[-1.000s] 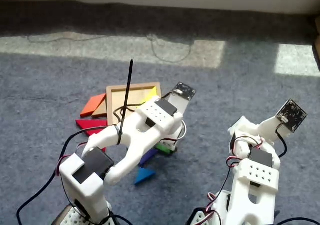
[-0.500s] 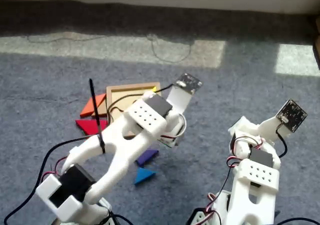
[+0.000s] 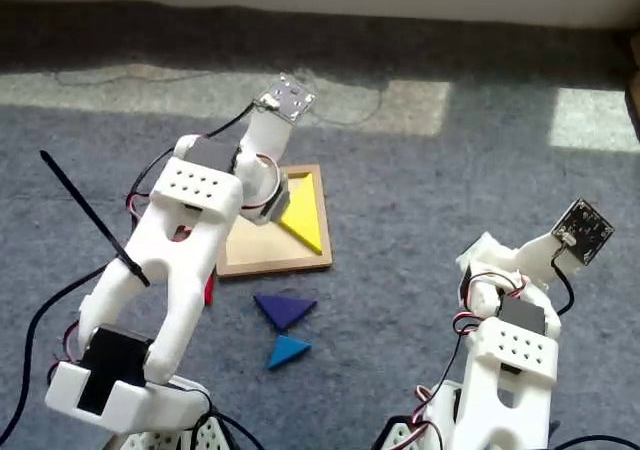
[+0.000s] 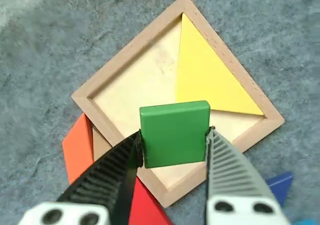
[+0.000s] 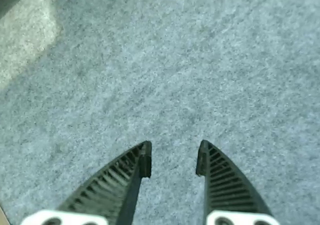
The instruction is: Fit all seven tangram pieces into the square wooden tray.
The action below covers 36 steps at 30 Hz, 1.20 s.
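Grip check: left gripper (image 4: 173,135) is clamped on the green square wooden piece (image 4: 174,120), one finger against each opposite edge. In the left wrist view the piece sits at lower centre, over the bare floor of the square wooden tray (image 4: 128,47), towards its lowest corner. I cannot tell its height above that floor. The large yellow triangle (image 4: 210,80) lies seated in the tray's right part.

Key relation: the green piece's edges run diagonal to the tray walls, so I judge a wrist turn is needed before lowering.

Right gripper (image 5: 172,160) hangs open over grey carpet (image 5: 200,60), well apart from the tray.
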Tool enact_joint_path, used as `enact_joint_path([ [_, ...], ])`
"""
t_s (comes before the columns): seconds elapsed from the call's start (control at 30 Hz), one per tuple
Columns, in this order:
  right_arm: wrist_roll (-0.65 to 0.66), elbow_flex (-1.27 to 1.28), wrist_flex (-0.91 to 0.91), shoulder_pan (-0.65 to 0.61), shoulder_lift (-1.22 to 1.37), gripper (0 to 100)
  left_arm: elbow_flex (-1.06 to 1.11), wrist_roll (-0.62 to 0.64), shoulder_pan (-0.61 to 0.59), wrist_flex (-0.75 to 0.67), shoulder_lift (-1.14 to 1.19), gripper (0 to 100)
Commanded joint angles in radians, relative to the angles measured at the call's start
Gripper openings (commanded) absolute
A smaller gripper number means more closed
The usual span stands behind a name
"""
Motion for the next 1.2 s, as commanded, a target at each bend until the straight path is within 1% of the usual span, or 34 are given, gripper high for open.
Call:
enact_joint_path([
  [0.0, -0.003, -0.005, -0.027, -0.013, -0.025, 15.7, -0.053, -0.054, -0.018, -0.046, -0.007, 10],
  [0.23, -0.003, -0.004, -0.027, -0.013, -0.025, 15.7, -0.13, -0.061, -0.018, -0.11, 0.193, 10],
  [0.47, -0.003, -0.004, -0.027, -0.013, -0.024, 15.7, -0.226, -0.061, -0.039, -0.104, 0.331, 11],
  [0.67, -0.003, -0.007, -0.027, -0.015, -0.019, 15.7, -0.245, -0.054, -0.084, -0.104, 0.346, 29],
  [0.77, -0.003, -0.007, -0.027, -0.015, -0.019, 15.7, -0.246, -0.023, -0.084, -0.104, 0.346, 29],
  [0.97, -0.003, -0.007, -0.027, -0.015, -0.019, 15.7, -0.249, -0.02, -0.094, -0.104, 0.344, 28],
  [1.1, -0.003, -0.007, -0.027, -0.015, -0.019, 15.7, -0.266, -0.014, -0.162, -0.104, 0.344, 28],
  [1.17, -0.003, -0.008, -0.027, -0.015, -0.019, 15.7, -0.272, 0.034, -0.199, -0.104, 0.348, 28],
])
